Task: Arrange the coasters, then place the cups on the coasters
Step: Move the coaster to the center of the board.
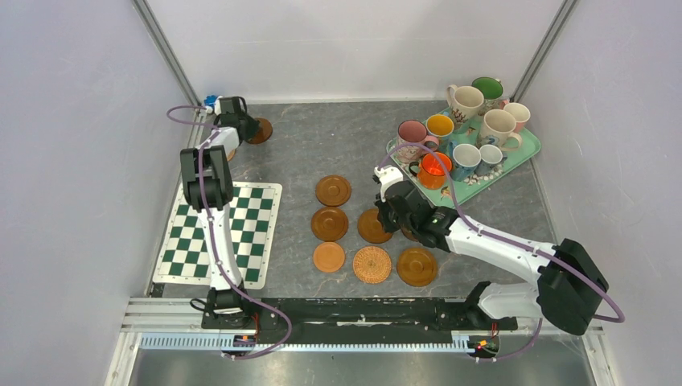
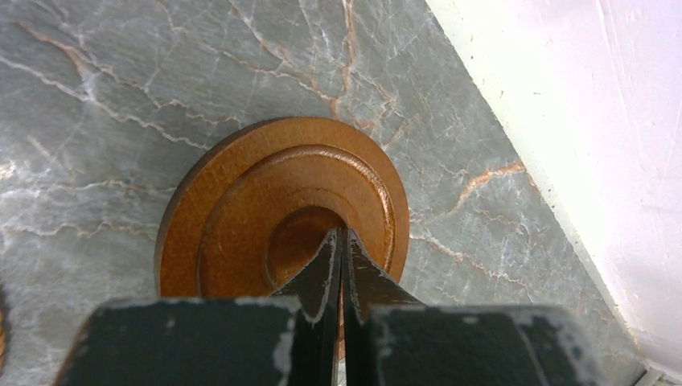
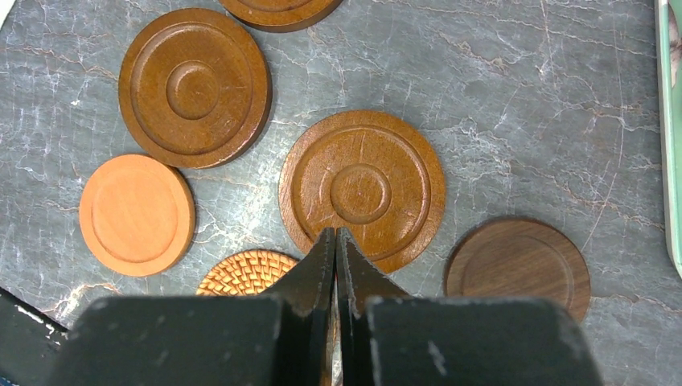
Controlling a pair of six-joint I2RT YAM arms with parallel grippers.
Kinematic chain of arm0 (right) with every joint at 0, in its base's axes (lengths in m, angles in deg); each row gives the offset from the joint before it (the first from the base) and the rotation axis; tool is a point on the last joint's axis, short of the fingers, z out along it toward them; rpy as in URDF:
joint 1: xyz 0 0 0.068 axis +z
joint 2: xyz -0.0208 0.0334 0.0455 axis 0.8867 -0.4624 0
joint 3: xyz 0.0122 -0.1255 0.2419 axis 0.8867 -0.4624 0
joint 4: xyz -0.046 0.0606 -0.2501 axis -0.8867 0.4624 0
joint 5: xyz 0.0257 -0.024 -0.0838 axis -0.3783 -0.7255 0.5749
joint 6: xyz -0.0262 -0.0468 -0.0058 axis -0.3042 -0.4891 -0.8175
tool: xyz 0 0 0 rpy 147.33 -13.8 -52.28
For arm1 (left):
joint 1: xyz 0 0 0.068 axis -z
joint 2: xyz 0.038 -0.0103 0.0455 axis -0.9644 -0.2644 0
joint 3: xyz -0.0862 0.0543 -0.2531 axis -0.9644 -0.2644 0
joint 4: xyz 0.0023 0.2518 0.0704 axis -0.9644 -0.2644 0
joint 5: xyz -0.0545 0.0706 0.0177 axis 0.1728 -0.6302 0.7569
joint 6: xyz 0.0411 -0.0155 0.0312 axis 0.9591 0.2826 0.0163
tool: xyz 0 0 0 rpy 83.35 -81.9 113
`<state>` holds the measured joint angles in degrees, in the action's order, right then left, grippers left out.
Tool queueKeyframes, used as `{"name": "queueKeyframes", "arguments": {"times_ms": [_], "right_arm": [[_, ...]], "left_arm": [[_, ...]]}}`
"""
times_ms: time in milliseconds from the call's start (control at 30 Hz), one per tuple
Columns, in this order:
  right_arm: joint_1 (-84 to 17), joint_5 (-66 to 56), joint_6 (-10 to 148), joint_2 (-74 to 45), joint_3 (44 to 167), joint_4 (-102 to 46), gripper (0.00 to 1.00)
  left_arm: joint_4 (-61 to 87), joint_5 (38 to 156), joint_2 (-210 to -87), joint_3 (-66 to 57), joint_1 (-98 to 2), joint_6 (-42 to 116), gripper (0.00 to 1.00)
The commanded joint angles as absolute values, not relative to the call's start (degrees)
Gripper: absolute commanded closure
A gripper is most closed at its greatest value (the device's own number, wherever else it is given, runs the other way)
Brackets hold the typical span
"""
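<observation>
Several round coasters lie mid-table: ringed brown ones (image 1: 333, 190) (image 1: 330, 223) (image 1: 372, 226), a plain orange one (image 1: 329, 257), a woven rattan one (image 1: 371, 264) and a glossy brown one (image 1: 417, 266). My right gripper (image 1: 386, 229) (image 3: 335, 232) is shut, its tips over the near edge of a ringed coaster (image 3: 362, 189), with a dark coaster (image 3: 517, 269) to its right. At the far left, my left gripper (image 1: 245, 129) (image 2: 341, 232) is shut, its tips over the centre recess of another brown coaster (image 1: 259, 130) (image 2: 281, 201). The cups (image 1: 412, 133) (image 1: 434, 169) stand together on the mint tray (image 1: 523, 153).
A green-white checkered mat (image 1: 241, 233) lies at the left, by the left arm. The white back wall (image 2: 595, 121) runs close behind the far-left coaster. The tray's edge (image 3: 669, 161) shows to the right of the right gripper.
</observation>
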<state>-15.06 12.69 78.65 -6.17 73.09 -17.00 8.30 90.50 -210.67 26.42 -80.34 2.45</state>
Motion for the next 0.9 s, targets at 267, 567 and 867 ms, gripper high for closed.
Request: {"name": "queueKeyframes", "arguments": {"times_ms": [267,567,867], "right_arm": [[-15.0,12.6,77.1,-6.0,75.6,-18.9,1.00],[-15.0,13.1,77.1,-1.2,72.9,-19.4,1.00],[-15.0,13.1,78.1,3.4,70.0,-19.6,1.00]], "left_arm": [[-7.6,90.4,-212.6,32.6,-77.7,3.6,0.98],[-8.5,96.3,-212.0,28.5,-73.2,1.5,0.98],[-7.2,101.1,-210.8,23.1,-65.2,0.5,0.98]]}}
